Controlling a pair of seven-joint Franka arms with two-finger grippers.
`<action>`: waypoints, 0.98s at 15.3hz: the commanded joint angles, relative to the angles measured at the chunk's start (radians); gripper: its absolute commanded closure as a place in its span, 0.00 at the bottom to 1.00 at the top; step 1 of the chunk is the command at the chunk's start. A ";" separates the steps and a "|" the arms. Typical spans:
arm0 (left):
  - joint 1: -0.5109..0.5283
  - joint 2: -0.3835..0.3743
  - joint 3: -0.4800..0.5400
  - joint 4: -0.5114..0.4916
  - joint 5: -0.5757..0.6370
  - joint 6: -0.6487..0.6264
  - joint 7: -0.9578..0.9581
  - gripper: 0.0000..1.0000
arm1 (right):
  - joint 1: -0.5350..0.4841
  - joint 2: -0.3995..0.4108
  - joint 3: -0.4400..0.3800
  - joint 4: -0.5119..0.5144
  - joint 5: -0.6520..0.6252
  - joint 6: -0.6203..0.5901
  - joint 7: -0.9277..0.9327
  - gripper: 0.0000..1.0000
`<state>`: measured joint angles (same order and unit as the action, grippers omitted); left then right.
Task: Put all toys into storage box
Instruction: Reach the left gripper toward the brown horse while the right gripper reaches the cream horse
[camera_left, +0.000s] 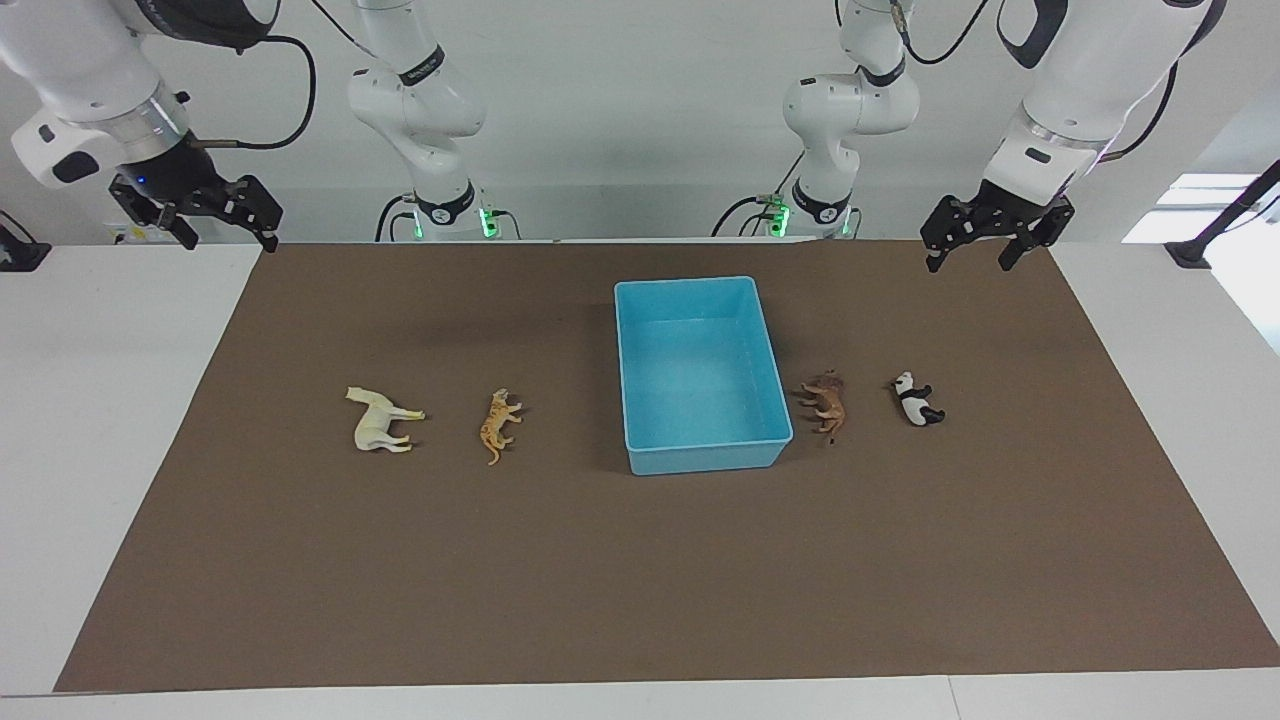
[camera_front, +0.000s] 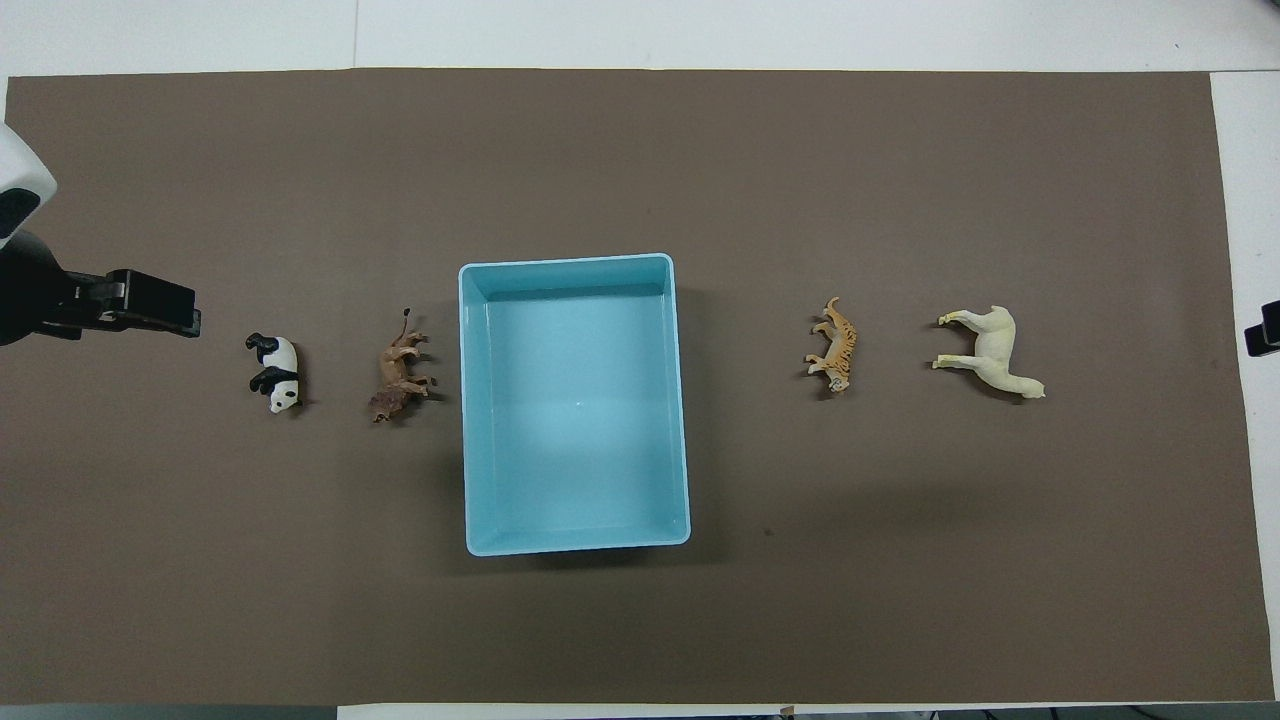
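The light blue storage box (camera_left: 700, 455) (camera_front: 477, 400) stands empty in the middle of the brown mat. All the toys lie on their sides on the mat beside it. The brown lion (camera_left: 826, 402) (camera_front: 398, 370) and the black-and-white panda (camera_left: 917, 400) (camera_front: 276, 372) lie toward the left arm's end. The orange tiger (camera_left: 497, 422) (camera_front: 836, 346) and the cream-white horse (camera_left: 378, 420) (camera_front: 988, 350) lie toward the right arm's end. My left gripper (camera_left: 970, 265) (camera_front: 160, 305) hangs open and empty in the air at its end of the mat. My right gripper (camera_left: 231, 244) (camera_front: 1262, 330) hangs open and empty at its own end.
The brown mat (camera_left: 640, 580) covers most of the white table (camera_left: 100, 420). The two arm bases (camera_left: 450, 215) stand at the table's edge nearest the robots.
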<state>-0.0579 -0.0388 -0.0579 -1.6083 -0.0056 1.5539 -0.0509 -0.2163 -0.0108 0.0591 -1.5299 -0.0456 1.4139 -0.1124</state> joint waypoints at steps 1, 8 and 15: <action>0.009 -0.027 -0.002 -0.035 -0.014 0.024 0.008 0.00 | -0.011 0.012 0.005 0.022 -0.005 -0.019 -0.016 0.00; 0.009 -0.053 -0.002 -0.086 -0.014 0.032 0.002 0.00 | 0.015 -0.009 0.007 -0.015 -0.010 0.023 -0.013 0.00; -0.017 -0.108 -0.008 -0.393 -0.016 0.429 -0.088 0.00 | 0.077 -0.089 0.014 -0.300 0.000 0.287 0.111 0.00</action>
<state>-0.0609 -0.1090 -0.0673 -1.8708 -0.0068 1.8574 -0.0740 -0.1570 -0.0397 0.0651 -1.6691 -0.0454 1.5875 -0.0523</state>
